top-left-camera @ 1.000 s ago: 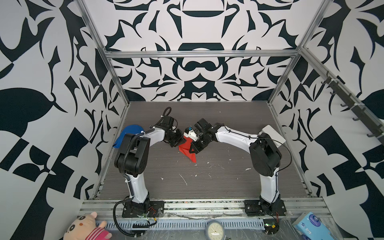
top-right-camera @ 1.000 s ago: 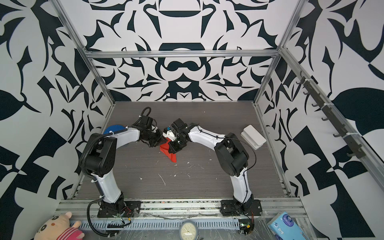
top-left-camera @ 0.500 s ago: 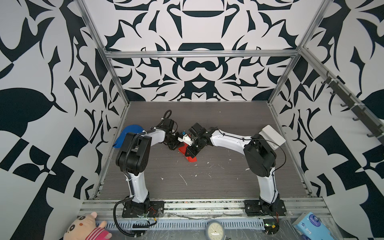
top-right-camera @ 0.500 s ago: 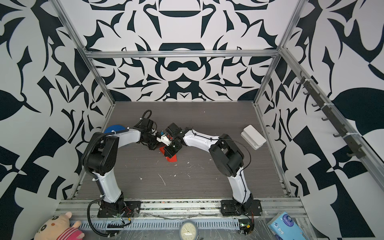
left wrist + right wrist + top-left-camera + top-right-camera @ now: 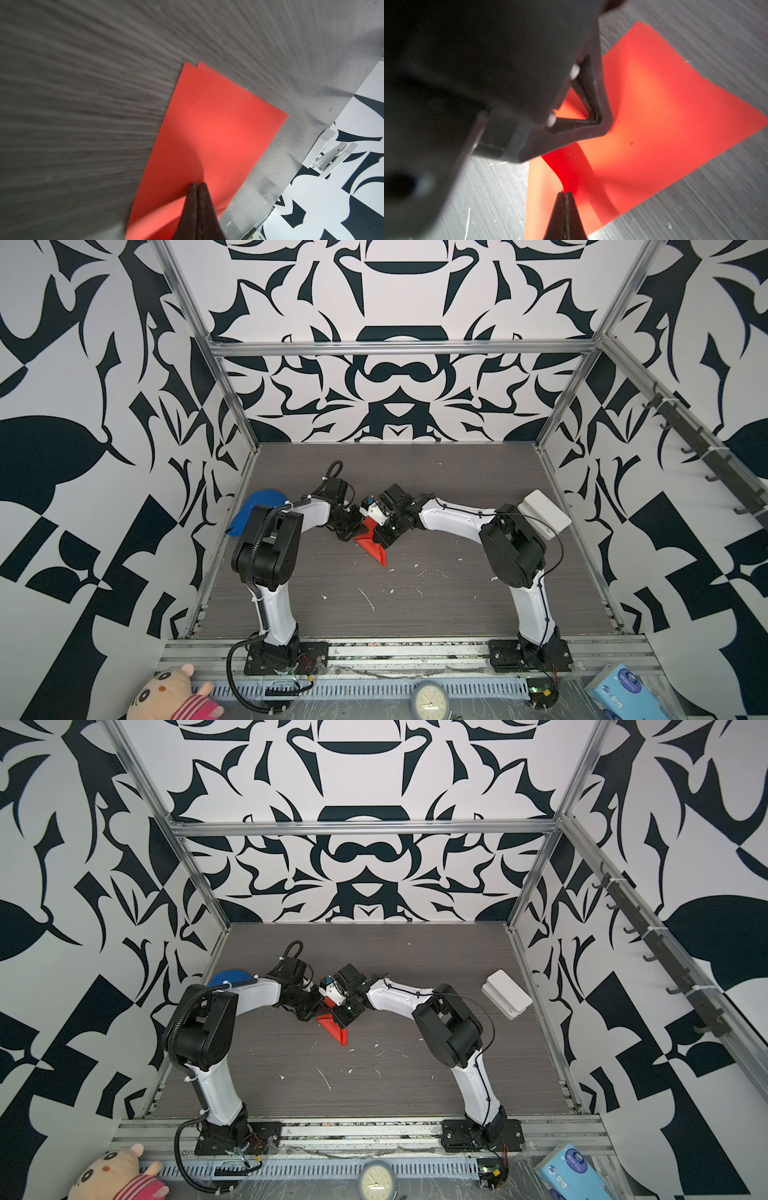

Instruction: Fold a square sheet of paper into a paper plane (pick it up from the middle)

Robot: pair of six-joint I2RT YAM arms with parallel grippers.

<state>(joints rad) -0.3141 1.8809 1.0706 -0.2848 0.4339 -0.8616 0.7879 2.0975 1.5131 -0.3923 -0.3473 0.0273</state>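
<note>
— Left gripper (image 5: 197, 184) first: found its pads pressed together, pinched on the thin, bright red square sheet of paper (image 5: 209, 128), doubled over. Right gripper (image 5: 565, 193)?

— Likewise closed, nipping a raised ridge of the same sheet just beside the left gripper. Held one short end between both hands, with the far end apparently down on the grey wood-grain tabletop (image 5: 415, 597).

— Which way from the left hand?

— Straight ahead of its pads. Ran lengthwise away from that hand, with nearly the whole strip beyond the pinch. Counted neither arm nearer: found both in contact, crowded at that one end.

— Judged the coming fold to turn on that axis, probably. Hard to crease along it with both grips so close.

— Anything caught by one camera only?

— Yes. Saw two slightly offset corners at the far end from the left wrist: two layers, not quite squared. Saw the buckle running between the two pinches from the right wrist alone. Made out the sheet (image 5: 372, 548) merely as a wedge in both top views, trailing toward the arm bases; could not read either grip there.
</note>
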